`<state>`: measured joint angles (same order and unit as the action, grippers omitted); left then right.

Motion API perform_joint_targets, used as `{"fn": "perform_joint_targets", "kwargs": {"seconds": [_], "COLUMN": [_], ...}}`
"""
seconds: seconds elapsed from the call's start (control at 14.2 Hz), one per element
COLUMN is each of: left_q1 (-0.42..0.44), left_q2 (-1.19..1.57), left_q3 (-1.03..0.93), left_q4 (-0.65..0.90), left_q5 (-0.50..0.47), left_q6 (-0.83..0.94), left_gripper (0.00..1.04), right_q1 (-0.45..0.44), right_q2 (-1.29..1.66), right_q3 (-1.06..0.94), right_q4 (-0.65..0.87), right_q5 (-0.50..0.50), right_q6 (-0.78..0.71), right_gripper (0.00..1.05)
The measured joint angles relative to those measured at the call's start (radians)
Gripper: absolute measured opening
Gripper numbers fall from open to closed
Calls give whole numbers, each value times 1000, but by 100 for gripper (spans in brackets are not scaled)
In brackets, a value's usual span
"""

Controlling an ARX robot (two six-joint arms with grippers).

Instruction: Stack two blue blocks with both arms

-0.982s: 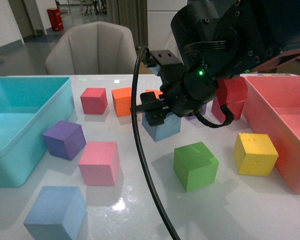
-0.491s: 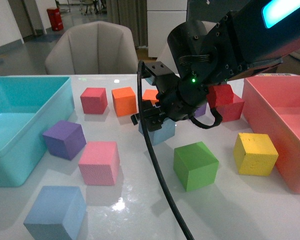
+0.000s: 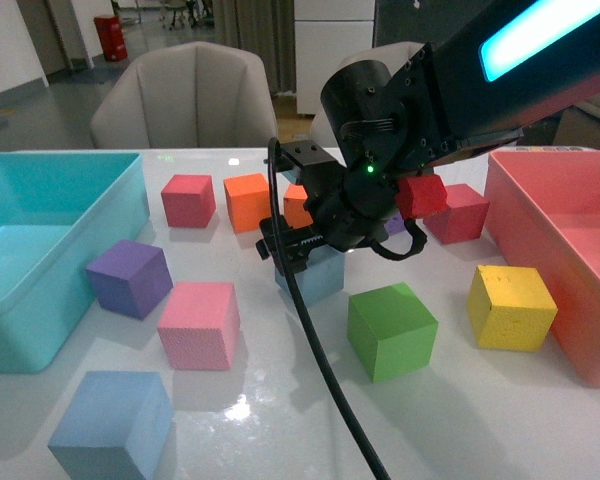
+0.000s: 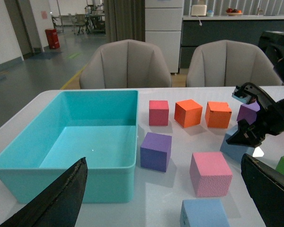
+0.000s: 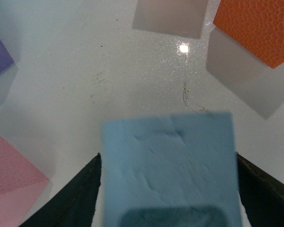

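My right gripper [image 3: 298, 250] is shut on a sky-blue block [image 3: 315, 278] at the table's middle, its black fingers on two opposite sides. In the right wrist view that block [image 5: 168, 165] fills the space between the jaws, just above the white table. The second blue block [image 3: 110, 425] lies at the near left edge; it also shows in the left wrist view [image 4: 203, 213]. My left gripper [image 4: 163, 198] is open and empty, above the near left of the table, with that block low between its fingers.
A turquoise bin [image 3: 55, 250] stands at the left, a pink bin [image 3: 570, 260] at the right. Purple [image 3: 130, 278], pink [image 3: 198, 325], green [image 3: 392, 328], yellow [image 3: 512, 306], red [image 3: 188, 200] and orange [image 3: 245, 202] cubes are spread around. A black cable [image 3: 320, 380] hangs across the front.
My right arm has moved left and a little toward the near side, with the blue block in its jaws. The other cubes have not moved.
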<state>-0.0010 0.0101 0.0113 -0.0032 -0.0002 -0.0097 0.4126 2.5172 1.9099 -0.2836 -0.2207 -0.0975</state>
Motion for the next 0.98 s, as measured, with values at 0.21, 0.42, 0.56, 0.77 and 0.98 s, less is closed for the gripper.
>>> {"fn": "perform_joint_targets", "kwargs": {"seconds": [0.21, 0.42, 0.56, 0.77, 0.98], "left_q1": [0, 0, 0, 0, 0], "left_q2": [0, 0, 0, 0, 0], "left_q3": [0, 0, 0, 0, 0], "left_q4": [0, 0, 0, 0, 0], "left_q5": [0, 0, 0, 0, 0], "left_q6": [0, 0, 0, 0, 0], "left_gripper": [98, 98, 98, 98, 98], "right_q1": [0, -2, -14, -36, -48], "right_q2": [3, -88, -278, -473, -675], "right_q3": [11, -48, -199, -418, -678], "right_q4": [-1, 43, 176, 349, 518], "right_q5": [18, 37, 54, 163, 254], "right_q6": [-2, 2, 55, 147, 208], "right_gripper": [97, 98, 98, 98, 98]}}
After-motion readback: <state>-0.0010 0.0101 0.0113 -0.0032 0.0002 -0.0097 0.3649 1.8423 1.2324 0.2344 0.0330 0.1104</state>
